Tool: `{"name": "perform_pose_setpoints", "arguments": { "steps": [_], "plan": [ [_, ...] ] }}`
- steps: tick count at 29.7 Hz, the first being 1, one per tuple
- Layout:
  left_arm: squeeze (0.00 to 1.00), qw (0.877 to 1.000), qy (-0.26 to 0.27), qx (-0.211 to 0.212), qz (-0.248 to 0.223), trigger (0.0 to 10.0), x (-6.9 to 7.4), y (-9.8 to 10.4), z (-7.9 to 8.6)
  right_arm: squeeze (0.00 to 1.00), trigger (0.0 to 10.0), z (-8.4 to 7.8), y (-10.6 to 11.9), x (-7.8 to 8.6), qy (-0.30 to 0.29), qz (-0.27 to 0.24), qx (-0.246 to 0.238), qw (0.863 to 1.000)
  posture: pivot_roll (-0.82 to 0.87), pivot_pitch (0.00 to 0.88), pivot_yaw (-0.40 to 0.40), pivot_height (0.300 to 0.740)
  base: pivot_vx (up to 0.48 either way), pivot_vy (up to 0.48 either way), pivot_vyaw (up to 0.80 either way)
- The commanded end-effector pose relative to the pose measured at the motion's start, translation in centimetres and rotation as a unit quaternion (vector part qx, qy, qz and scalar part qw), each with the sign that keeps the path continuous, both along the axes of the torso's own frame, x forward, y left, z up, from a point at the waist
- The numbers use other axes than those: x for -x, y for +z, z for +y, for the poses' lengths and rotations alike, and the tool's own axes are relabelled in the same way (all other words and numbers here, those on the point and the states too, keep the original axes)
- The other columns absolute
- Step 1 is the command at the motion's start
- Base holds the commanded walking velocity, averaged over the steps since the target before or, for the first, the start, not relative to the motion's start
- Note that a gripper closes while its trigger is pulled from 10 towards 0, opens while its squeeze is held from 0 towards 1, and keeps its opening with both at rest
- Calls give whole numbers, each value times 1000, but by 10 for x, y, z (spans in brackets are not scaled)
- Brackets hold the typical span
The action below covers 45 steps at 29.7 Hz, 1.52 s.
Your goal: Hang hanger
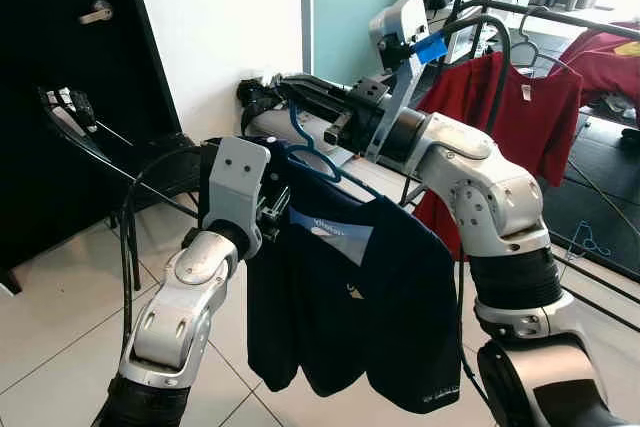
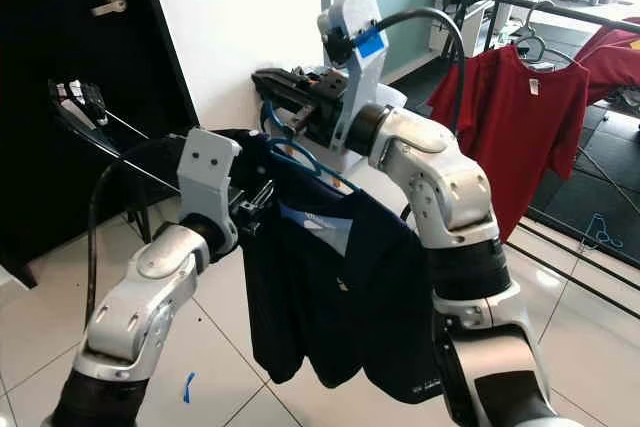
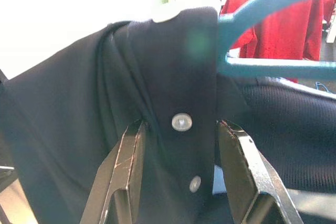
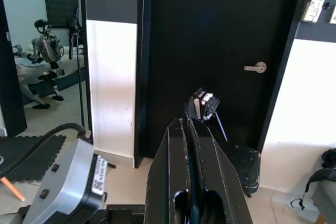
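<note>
hanger: blue plastic hanger (image 1: 318,155), carrying a navy polo shirt (image 1: 375,297); held up in front of the robot between the two arms, off the rail. Hook end rises into the right gripper; the shoulder bar runs down-right under the collar.
right gripper: right gripper (image 2: 290,92) is raised at chest height, arm bent across toward the robot's left. In its wrist view the two black fingers (image 4: 178,166) are pressed together with only a thin slit between them, and a blue strip of the hanger sits in that slit. Clamped on the hanger hook.
left gripper: left gripper (image 3: 181,174) is at the shirt's collar/placket, under the right gripper. Fingers (image 3: 123,166) are spread and straddle the buttoned placket, with two white buttons (image 3: 181,122) between them. Whether the pads actually press the fabric: cannot tell.
shirt: hangs freely below the hanger, hem well above the floor tiles (image 1: 60,337). White label patch (image 1: 330,230) shows inside the collar.
rack: dark metal clothes rail (image 1: 560,17) at the far right, behind the right arm. A red t-shirt (image 1: 520,117) hangs from it on its own hanger. Blue hanger is well apart from this rail.
background: black door (image 4: 210,51) with a silver lever handle (image 4: 255,67) at the robot's left, white wall (image 1: 220,17) next to it. A dark stand with a small device on top (image 1: 66,105) is in front of the door.
floor: small blue scrap (image 2: 188,386) on the tiles near the left arm.
</note>
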<state>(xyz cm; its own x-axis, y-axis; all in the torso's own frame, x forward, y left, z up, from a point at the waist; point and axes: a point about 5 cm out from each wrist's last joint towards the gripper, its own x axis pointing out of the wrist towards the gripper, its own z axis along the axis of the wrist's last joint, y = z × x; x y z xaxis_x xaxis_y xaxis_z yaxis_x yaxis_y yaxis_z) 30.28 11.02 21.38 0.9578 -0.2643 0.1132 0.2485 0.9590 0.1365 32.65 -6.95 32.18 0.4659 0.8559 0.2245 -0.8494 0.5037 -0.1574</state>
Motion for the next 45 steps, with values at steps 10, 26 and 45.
{"name": "perform_pose_setpoints", "arguments": {
  "steps": [10, 26, 45],
  "plan": [
    [0, 1000, 27, -8, -5, 2941, -6, -1, 5, 0, 3412, 11, 4, 13, 40, -11, -3, 999, -83, 1, 35, 740, 0, 0, 0],
    [0, 999, 52, -13, -10, 1686, -3, -3, 23, 0, 3255, 2, -21, -3, -11, 26, 29, 999, -82, 0, 21, 740, 0, 0, 0],
    [0, 998, 48, -27, -38, 7451, -4, 14, 35, 0, 3020, -6, -57, -18, -74, 63, 90, 991, -73, 0, 27, 740, 0, 0, 0]
  ]
}}
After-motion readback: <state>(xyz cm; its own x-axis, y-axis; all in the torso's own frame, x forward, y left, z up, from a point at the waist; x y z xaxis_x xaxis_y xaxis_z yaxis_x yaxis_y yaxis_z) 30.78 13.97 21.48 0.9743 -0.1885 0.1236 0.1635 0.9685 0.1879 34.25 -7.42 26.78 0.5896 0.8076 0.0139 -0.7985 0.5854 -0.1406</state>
